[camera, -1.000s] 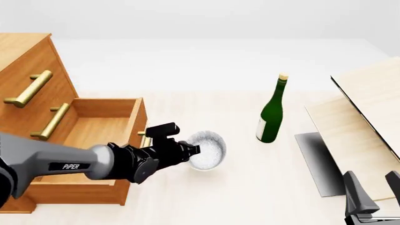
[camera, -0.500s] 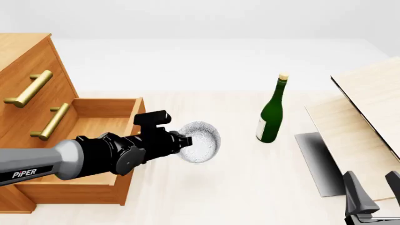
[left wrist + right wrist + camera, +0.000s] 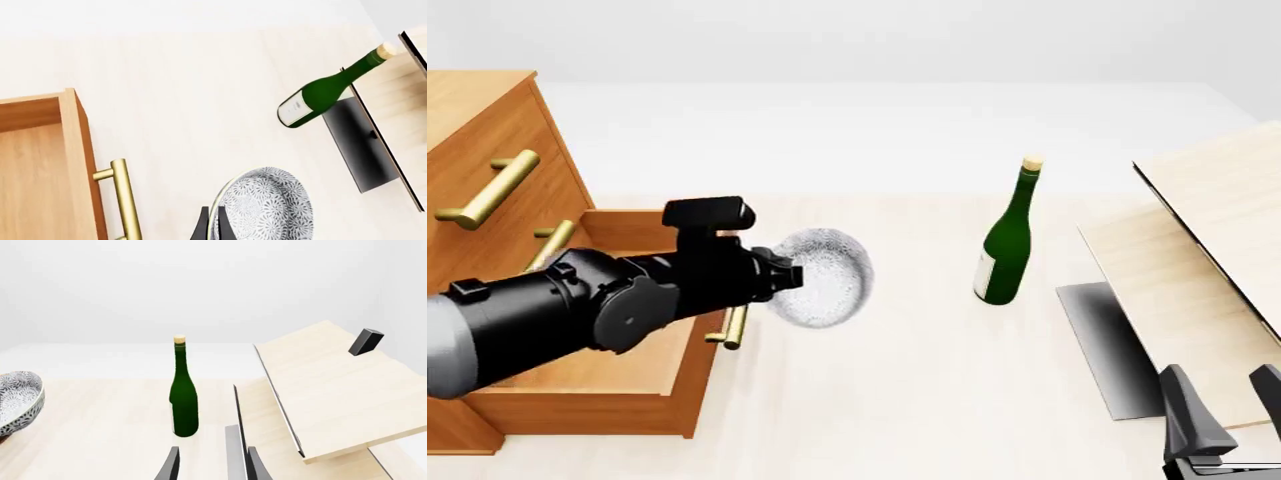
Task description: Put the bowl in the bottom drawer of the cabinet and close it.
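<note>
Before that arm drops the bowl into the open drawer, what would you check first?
1. Left gripper holds the bowl by its rim: ok.
2. Bottom drawer pulled open: ok.
3. Drawer inside free of other things: ok as far as visible; the arm hides part.
4. Bowl over the drawer opening: not ok, it hangs outside the front, near the handle.
5. Green bottle clear of the path: ok.
6. Right gripper out of the way: ok.

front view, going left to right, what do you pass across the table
cabinet → open bottom drawer → bowl held in the left pincer → green bottle → pale wood boards, with the right pincer in the near right corner
</note>
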Available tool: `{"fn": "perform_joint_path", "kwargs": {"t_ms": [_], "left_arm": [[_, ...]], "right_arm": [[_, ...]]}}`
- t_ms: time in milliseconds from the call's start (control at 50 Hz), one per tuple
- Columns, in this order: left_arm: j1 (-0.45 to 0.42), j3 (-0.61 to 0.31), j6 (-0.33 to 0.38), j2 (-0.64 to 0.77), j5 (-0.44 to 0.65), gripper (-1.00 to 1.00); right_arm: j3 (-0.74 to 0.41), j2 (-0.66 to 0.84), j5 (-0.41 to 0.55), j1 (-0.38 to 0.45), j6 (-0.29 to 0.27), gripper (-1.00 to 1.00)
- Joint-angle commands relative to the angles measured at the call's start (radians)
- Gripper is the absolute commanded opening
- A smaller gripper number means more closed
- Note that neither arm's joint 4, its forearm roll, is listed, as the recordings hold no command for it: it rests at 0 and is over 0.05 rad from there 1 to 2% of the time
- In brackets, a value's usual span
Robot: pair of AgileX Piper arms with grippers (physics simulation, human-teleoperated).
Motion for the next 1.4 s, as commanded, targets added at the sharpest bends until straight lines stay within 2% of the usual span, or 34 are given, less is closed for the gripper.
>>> {"fn": "perform_joint_path", "kwargs": {"t_ms": [20,260,720,1000,1400], "left_arm": [[0.025,0.018,0.028,-0.059,0.058,-1.00],[0.061,0.022,0.068,-0.229,0.179,-1.00],[0.144,0.008,0.080,-0.457,0.348,-1.00],[0.215,0.027,0.050,-0.549,0.399,-1.00],[0.346,0.073,0.021,-0.591,0.397,-1.00]], "right_arm": [[0.000,0.000,0.000,0.000,0.000,1.00],[0.000,0.000,0.000,0.000,0.000,1.00],[0.000,0.000,0.000,0.000,0.000,1.00],[0.000,0.000,0.000,0.000,0.000,1.00],[0.000,0.000,0.000,0.000,0.000,1.00]]}}
